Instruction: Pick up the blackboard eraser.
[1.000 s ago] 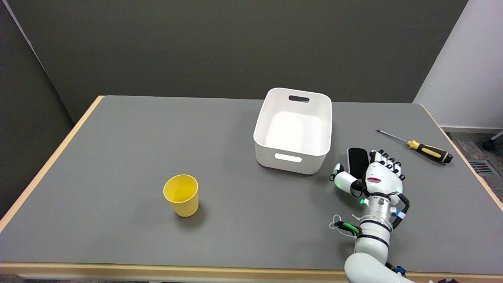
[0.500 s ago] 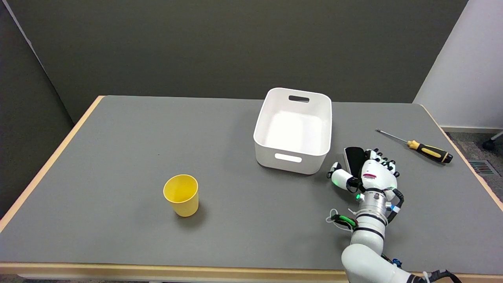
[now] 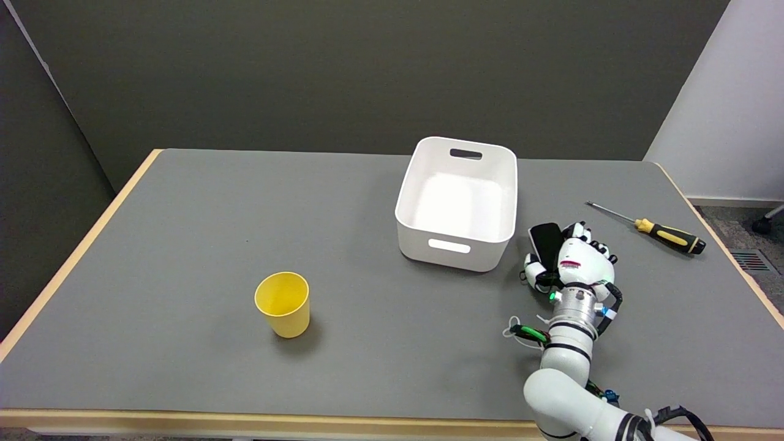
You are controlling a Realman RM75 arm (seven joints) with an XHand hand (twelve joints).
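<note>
You closed the right hand (image 3: 572,263) around the blackboard eraser (image 3: 546,240) and tilted it up beside the white bin (image 3: 456,245); lift not yet begun.

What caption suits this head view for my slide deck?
Right hand grips the black eraser beside the white bin.
</note>
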